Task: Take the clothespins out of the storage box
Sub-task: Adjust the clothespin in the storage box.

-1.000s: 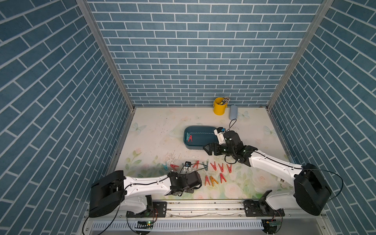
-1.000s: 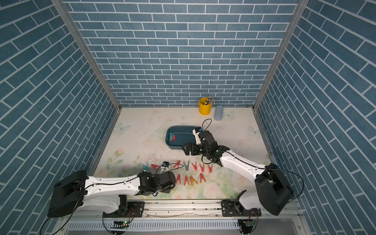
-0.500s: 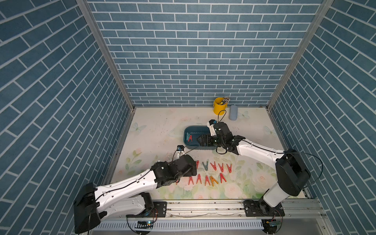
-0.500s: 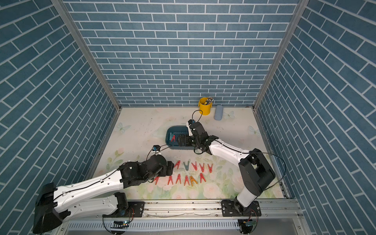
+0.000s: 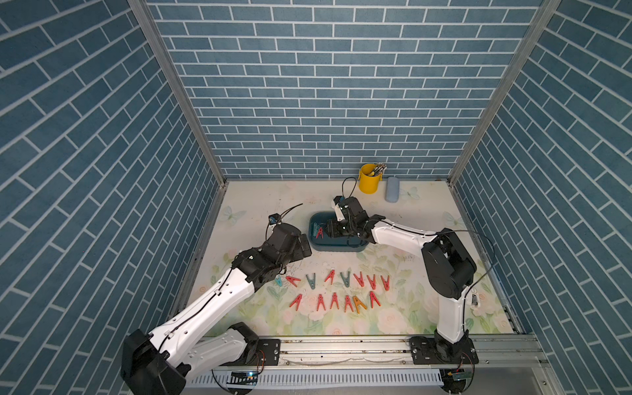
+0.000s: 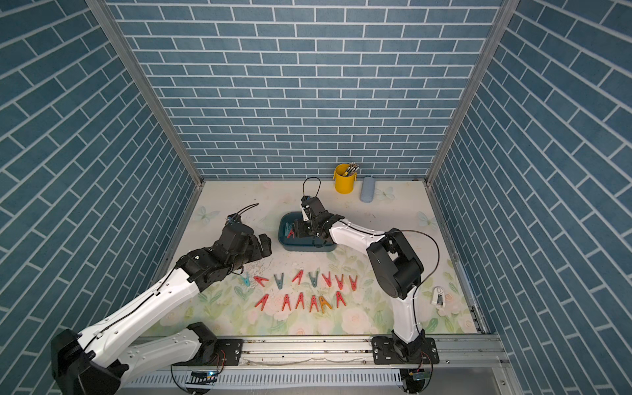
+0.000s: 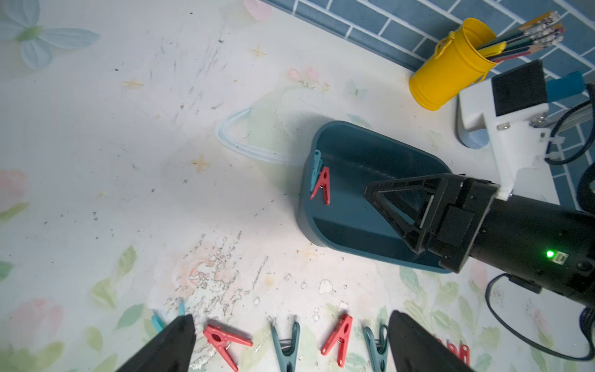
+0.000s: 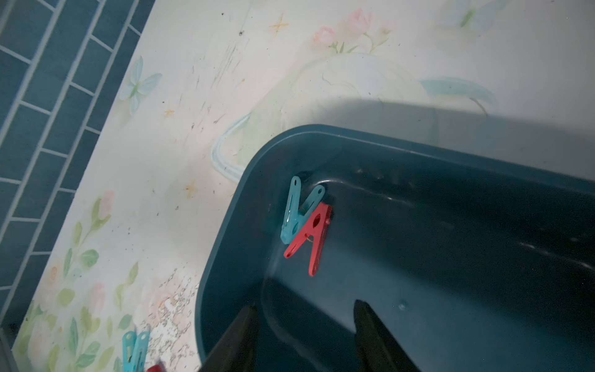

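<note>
On the table [image 5: 427, 219], the storage box [image 5: 338, 247] stands toward the far edge. The right fingers [image 8: 240, 338] hang inside it, half parted, empty. The left fingers [image 7: 167, 344] are spread wide, empty, beside it. Rows of clothespins [image 5: 333, 301] lie nearer the front edge. A red clothespin [image 8: 310, 240] and a teal clothespin [image 8: 294, 209] touch in the box's corner, so a grip may catch both or knock the wall.

1. A dark teal plastic storage box [image 5: 328, 248] sits mid-worktop [image 5: 260, 212].
2. Inside, at its left end, two small plastic clothespins [image 5: 319, 233] touch.
3. Two rows of clothespins [image 5: 334, 301] lie before it.
4. A yellow cylindrical bucket [image 5: 368, 179] and a pale oblong case [image 5: 392, 189] stand behind.
</note>
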Tool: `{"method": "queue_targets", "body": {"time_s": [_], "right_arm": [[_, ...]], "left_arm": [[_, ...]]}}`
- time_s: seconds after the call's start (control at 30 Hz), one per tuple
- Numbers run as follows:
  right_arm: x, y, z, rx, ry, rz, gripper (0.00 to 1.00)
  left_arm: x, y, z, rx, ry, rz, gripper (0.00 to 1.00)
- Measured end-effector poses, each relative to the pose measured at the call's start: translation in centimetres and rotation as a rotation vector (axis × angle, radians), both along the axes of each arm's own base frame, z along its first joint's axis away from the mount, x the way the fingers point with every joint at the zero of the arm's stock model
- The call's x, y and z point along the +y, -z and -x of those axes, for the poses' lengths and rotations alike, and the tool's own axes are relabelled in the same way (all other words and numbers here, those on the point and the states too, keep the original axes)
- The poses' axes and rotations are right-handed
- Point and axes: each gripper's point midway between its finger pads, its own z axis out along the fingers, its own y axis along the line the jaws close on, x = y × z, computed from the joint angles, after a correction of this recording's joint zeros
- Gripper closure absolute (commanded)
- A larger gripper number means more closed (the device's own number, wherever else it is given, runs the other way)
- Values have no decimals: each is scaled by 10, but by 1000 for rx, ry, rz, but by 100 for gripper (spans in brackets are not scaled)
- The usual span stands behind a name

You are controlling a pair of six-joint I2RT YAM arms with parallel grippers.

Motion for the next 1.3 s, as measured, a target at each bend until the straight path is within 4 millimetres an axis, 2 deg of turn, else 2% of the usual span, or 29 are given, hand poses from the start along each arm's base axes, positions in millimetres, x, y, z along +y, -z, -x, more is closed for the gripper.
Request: {"method": "queue_targets", "body": {"time_s": [0.13,0.33,0.5,0.73,0.87,1.07,1.2,1.3], "right_arm": [[12,16,-10,18,-8,27,47],[33,41,-18,39,-40,85,45],[34,63,-20,52,-50,174,49],[17,67,-27,19,-5,277,57],[3,68,-33,-1,31,334,57],[-14,64,-38,-4,49,358,49],[-17,54,-41,-7,56,341,49],[-18,46,-38,-8,50,327,52]], "left_arm": [[10,-1,-8,-5,-7,-9,1],[20,8,-26,42,-4,-21,0],[22,19,-33,77,17,-20,0],[18,18,-44,81,53,-12,1],[16,18,-47,80,66,-4,0],[12,22,-50,87,83,4,0],[9,23,-50,90,96,10,1],[6,21,-51,81,109,19,0]]}}
